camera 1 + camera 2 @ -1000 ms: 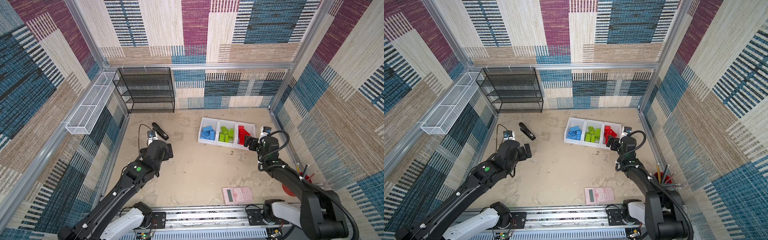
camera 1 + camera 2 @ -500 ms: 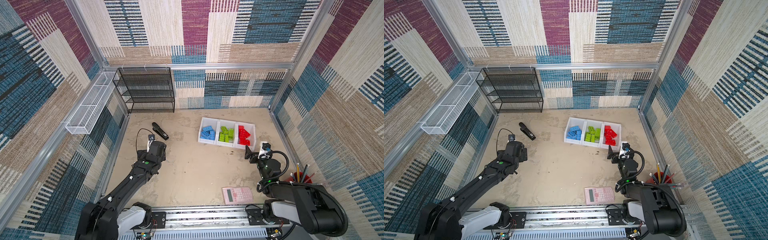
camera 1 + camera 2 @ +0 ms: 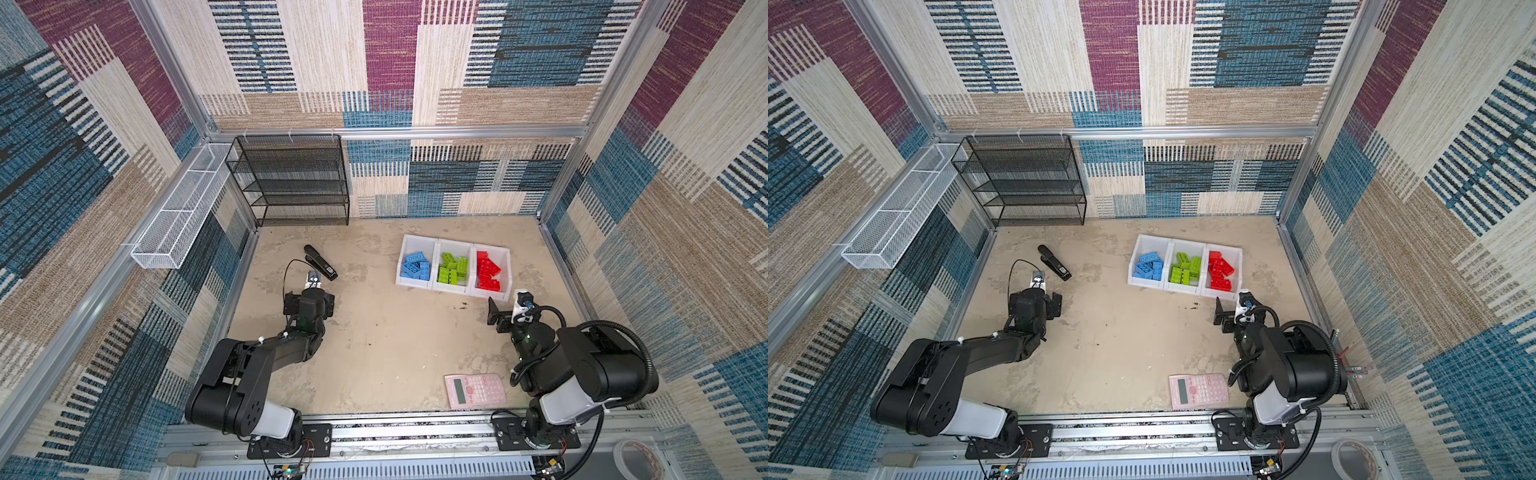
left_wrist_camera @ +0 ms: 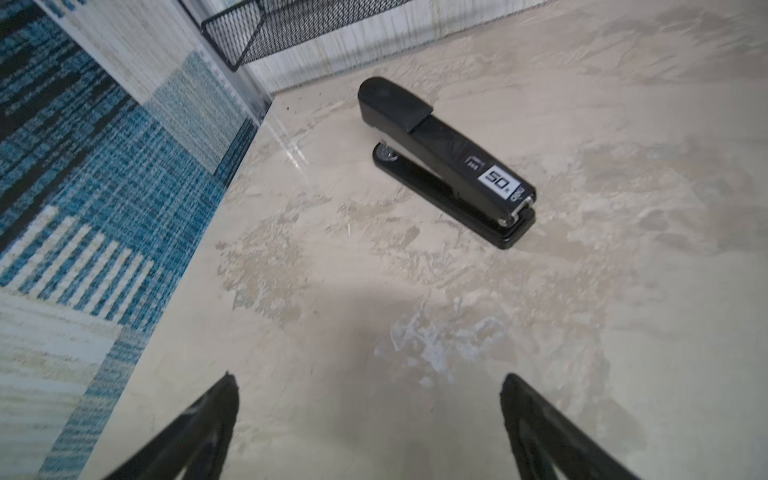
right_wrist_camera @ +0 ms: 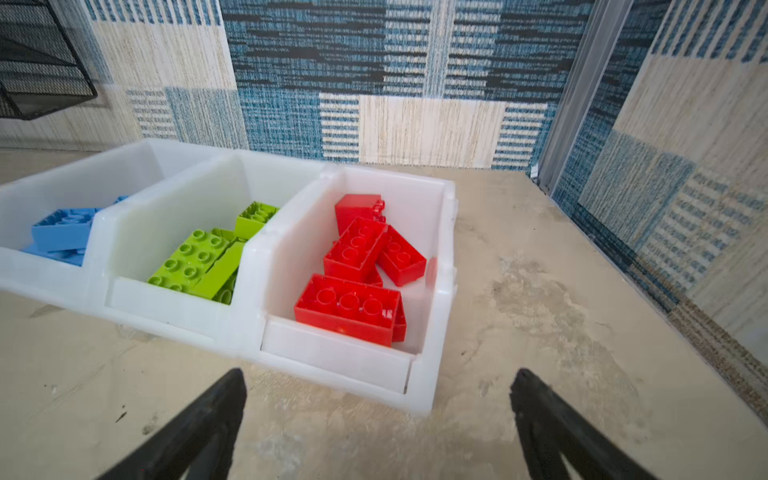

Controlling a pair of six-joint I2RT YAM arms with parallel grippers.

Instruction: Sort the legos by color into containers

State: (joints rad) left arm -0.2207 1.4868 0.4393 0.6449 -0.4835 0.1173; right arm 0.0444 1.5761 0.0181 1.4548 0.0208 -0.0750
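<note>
In both top views bare table point(image 3: 395, 345) lies open between the left gripper point(image 3: 309, 301) and right gripper point(image 3: 508, 315), which stand well apart; a calculator point(image 3: 476, 390) lies behind the right one by the table's near edge, a rack point(image 3: 291, 183) and basket point(image 3: 178, 208) well beyond the left one against the walls. Three bins point(image 3: 411, 284) sit in a touching row just ahead of the right gripper, holding blue legos point(image 3: 415, 266), green legos point(image 3: 453, 269) and red legos point(image 3: 488, 270), one colour to a bin. In the left wrist view the left fingers point(image 4: 208, 419) stand wide with nothing between them, over bare table; a stapler point(image 4: 444, 162) lies ahead of them, apart, and the side wall's foot runs near one finger. In the right wrist view the right fingers point(image 5: 212, 415) stand wide, holding nothing; the bin with the red legos lies close before the tips, with open table between one finger and the side wall
</note>
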